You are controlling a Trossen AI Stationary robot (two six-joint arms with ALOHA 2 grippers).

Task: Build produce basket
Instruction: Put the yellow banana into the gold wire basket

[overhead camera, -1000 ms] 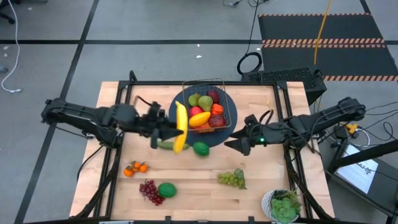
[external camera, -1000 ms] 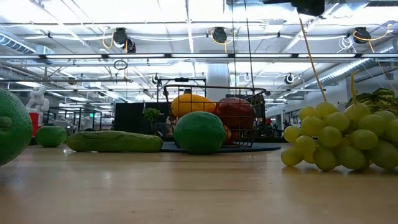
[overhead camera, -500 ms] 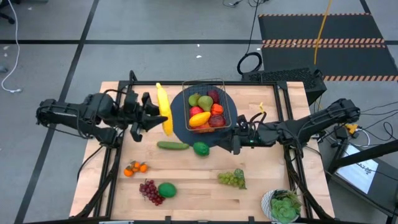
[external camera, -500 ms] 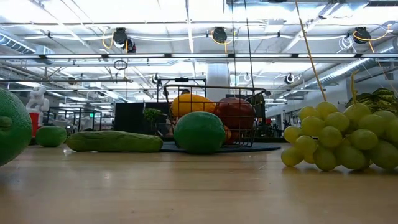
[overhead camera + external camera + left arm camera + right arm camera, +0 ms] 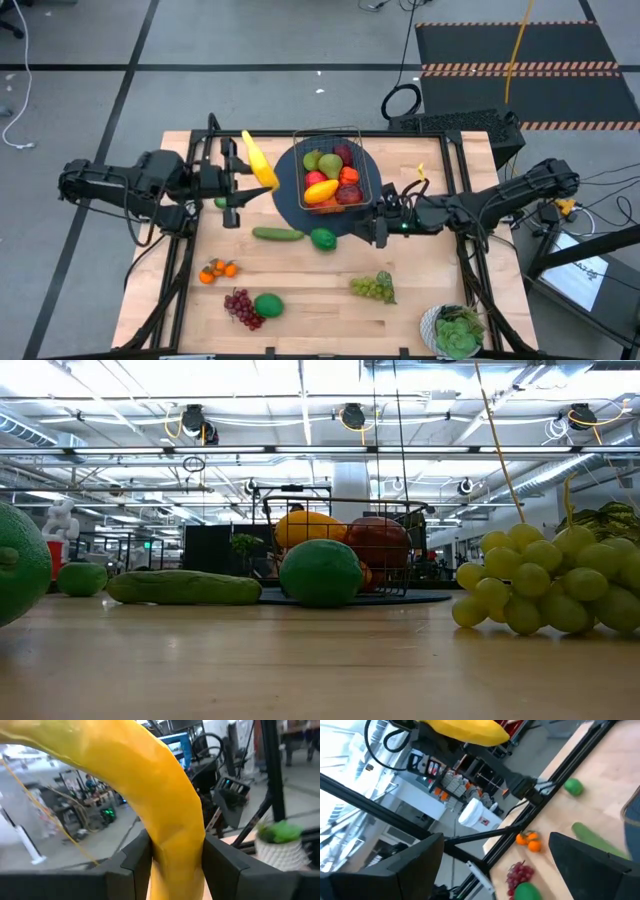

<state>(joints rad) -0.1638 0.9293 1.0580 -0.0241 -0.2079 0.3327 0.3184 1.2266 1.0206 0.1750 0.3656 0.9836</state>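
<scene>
Wooden table (image 5: 400,315), wire basket (image 5: 334,172) on its round mat, part filled with produce (cucumber, lime and grapes lie outside)
Left gripper (image 5: 247,176) pinches the banana (image 5: 259,160) raised beside the basket; right gripper (image 5: 372,222) waits spread, near the mat

words on the table: none to read
words on the fruit: none to read
white tub (image 5: 474,816) far off in the room: has a red mark on it, too blurry to read
shelves in the room: small coloured things, no words clear
floor mat (image 5: 510,62) with striped edges: no letters or numbers
</scene>
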